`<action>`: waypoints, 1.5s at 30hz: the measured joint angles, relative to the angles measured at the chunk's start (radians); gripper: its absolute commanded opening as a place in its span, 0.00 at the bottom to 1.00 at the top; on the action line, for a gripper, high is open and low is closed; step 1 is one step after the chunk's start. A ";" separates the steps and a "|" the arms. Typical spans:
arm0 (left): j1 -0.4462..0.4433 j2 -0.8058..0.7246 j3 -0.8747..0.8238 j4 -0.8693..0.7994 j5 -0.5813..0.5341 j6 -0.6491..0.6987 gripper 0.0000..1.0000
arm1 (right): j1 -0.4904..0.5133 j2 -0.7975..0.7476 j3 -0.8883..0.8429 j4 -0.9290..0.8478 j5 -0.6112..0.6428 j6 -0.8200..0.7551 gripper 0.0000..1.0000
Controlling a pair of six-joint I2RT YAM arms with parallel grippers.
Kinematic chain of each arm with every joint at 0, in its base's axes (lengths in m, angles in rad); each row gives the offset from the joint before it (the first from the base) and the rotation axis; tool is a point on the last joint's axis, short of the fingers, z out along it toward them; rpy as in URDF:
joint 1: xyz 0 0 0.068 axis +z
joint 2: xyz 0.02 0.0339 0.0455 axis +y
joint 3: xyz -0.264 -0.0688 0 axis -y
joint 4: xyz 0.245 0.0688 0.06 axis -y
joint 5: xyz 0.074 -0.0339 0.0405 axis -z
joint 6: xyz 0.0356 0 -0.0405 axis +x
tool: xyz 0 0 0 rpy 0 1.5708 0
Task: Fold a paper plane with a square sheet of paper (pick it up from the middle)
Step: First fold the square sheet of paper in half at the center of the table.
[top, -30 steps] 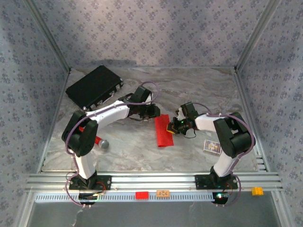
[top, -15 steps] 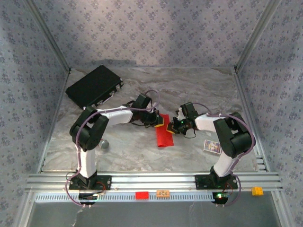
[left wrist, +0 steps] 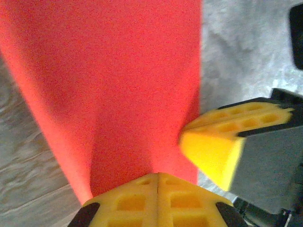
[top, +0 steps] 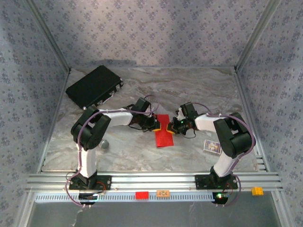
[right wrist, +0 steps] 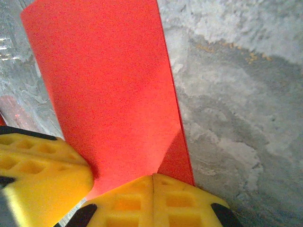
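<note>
- Sheet of paper (top: 163, 133): bright red, now a narrow folded strip. It lies flat on the table (top: 142, 153), well apart from the black case (top: 93, 86), on the case's near-right side.
- Left gripper (top: 156, 125): pads pressed together with no gap, pinching the strip's long edge that faces the case. The left wrist view shows the paper puckering up into the pinch.
- Right gripper (top: 171, 127): closed the same way on the edge away from the case.
- The two pinches sit almost opposite, about midway along the strip's length, fingertips just beside each other.
- Judgement: a two-handed lift or crease. Both should rise level and together under light cross-tension, so the thin layers neither slip, buckle nor tear.
</note>
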 measured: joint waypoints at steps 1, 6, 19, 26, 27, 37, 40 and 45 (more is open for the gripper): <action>0.000 0.000 -0.012 0.001 -0.008 0.004 0.00 | 0.001 0.000 0.000 0.000 0.001 0.000 0.00; 0.004 0.000 -0.050 0.034 -0.016 0.022 0.00 | 0.002 -0.001 0.000 0.000 0.003 0.000 0.00; 0.018 -0.004 0.007 -0.016 -0.028 0.038 0.00 | 0.003 -0.001 0.000 0.000 0.006 0.000 0.00; 0.032 0.021 0.093 -0.007 -0.017 0.037 0.00 | 0.003 -0.001 0.000 0.000 0.006 0.000 0.00; 0.032 0.028 0.095 -0.006 -0.017 0.037 0.00 | 0.003 -0.001 0.000 0.000 0.006 0.000 0.00; 0.052 0.073 0.059 0.008 -0.008 0.056 0.00 | 0.003 -0.001 0.000 0.000 0.006 0.000 0.00; 0.057 0.073 0.048 0.026 0.005 0.061 0.00 | 0.003 -0.001 0.000 0.000 0.007 0.000 0.00; 0.058 0.073 0.048 0.029 0.012 0.060 0.02 | 0.004 -0.002 0.000 0.000 0.008 0.000 0.00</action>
